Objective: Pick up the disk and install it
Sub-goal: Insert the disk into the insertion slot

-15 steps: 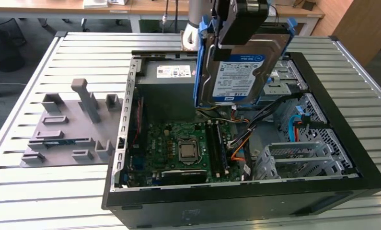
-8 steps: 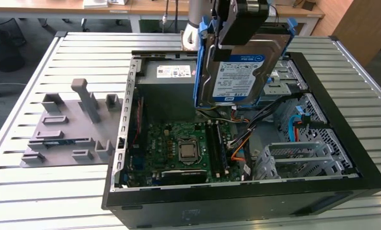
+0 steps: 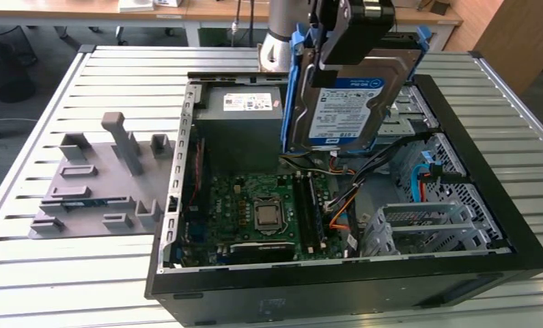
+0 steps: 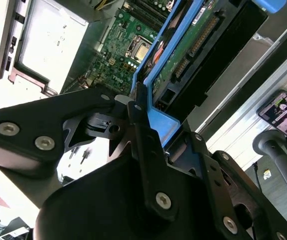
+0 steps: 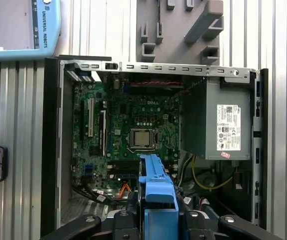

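The disk [image 3: 344,113], a silver hard drive with a white-and-blue label in a blue plastic frame, hangs upright above the far right part of the open computer case [image 3: 344,294]. My gripper [image 3: 328,72] is shut on its upper edge. In the second wrist view the gripper [image 4: 143,107] clamps the blue frame, and the disk's green circuit side [image 4: 183,50] shows beyond it. In the first wrist view the disk's blue frame [image 5: 156,185] sticks out from the gripper [image 5: 156,220] over the motherboard [image 5: 133,130].
Inside the case are the grey power supply box [image 3: 239,116], the motherboard [image 3: 262,205], loose cables [image 3: 344,198] and a metal drive cage [image 3: 426,229]. A grey plastic fixture [image 3: 98,184] lies on the slatted table at the exterior view's left. A phone [image 4: 283,112] lies beside the case.
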`<state>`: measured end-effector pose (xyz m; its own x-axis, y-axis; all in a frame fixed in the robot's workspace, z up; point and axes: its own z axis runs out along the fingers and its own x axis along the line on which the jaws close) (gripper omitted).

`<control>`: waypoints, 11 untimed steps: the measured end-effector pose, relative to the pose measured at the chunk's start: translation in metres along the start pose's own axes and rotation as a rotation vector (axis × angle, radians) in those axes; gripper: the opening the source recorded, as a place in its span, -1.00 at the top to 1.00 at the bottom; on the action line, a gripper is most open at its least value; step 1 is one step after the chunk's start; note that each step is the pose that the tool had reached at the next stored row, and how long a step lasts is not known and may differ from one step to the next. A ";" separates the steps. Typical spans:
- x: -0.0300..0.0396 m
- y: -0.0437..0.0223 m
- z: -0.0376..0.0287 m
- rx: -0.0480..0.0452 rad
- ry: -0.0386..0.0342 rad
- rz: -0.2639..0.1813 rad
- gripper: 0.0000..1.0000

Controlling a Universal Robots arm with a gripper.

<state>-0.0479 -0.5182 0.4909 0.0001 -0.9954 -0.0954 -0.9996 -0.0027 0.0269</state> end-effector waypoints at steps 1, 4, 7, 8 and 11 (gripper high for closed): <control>0.0000 -0.0020 0.0000 0.0000 -0.0001 0.000 0.27; 0.0001 -0.0035 0.0001 0.0000 0.0000 0.000 0.27; 0.0025 -0.0037 0.0002 0.0000 0.0001 0.000 0.27; 0.0046 -0.0036 0.0002 0.0000 0.0001 0.000 0.27; 0.0133 -0.0036 -0.0002 -0.0001 0.0002 0.000 0.27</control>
<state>-0.0443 -0.5315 0.4898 0.0001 -0.9955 -0.0952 -0.9996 -0.0027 0.0270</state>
